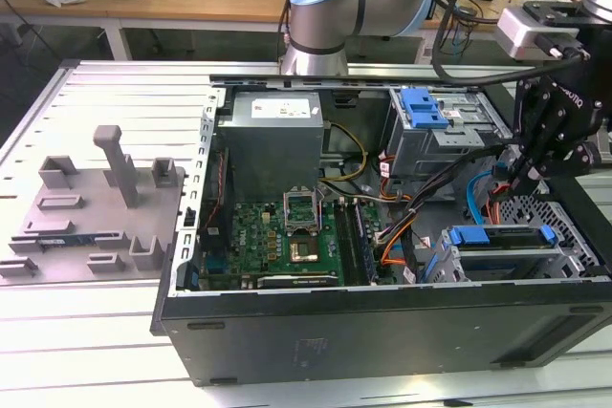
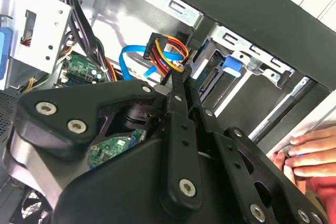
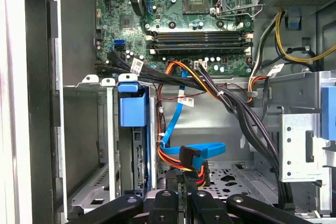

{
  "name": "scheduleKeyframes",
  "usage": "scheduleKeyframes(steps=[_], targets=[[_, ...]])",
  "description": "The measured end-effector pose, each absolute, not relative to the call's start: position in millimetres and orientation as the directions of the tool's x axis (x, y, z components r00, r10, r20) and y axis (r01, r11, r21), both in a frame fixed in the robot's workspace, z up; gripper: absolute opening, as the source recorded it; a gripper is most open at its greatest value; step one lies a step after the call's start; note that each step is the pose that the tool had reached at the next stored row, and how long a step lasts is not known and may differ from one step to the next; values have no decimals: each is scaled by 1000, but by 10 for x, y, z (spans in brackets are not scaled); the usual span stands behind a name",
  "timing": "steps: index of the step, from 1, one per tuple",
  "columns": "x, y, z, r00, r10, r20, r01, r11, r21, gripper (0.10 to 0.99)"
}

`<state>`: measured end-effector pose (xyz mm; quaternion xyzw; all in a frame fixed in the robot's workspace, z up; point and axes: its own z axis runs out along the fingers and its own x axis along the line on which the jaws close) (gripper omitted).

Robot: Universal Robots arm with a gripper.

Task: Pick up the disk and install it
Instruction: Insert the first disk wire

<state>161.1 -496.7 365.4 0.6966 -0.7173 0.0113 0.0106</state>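
Observation:
The disk [image 1: 500, 236], silver in a bright blue carrier, sits in the lower drive bay of the open computer case [image 1: 382, 322], at the exterior view's right. The carrier's blue tab [image 3: 132, 109] [image 2: 231, 66] shows in both wrist views. My gripper [image 1: 524, 177] hangs inside the case just behind the bay. Its black fingers [image 3: 178, 195] are pressed together, pinching the red, yellow and orange power cable [image 3: 173, 162] [image 2: 178, 61] close to its black connector [image 2: 156, 43]. A flat blue data cable [image 3: 210, 149] runs beside it.
A motherboard [image 1: 287, 236] and grey power supply [image 1: 273, 136] fill the case's left part. A second blue carrier [image 1: 426, 107] sits in the upper cage. A grey fixture plate [image 1: 86, 207] lies at the exterior view's left. A person's hand [image 2: 307, 153] rests by the case.

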Motion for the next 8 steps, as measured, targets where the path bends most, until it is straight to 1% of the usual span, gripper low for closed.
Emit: scheduleKeyframes(steps=[8], targets=[[1612,-5013,3655,-29,-999,31,-1000,29,-1,165]])
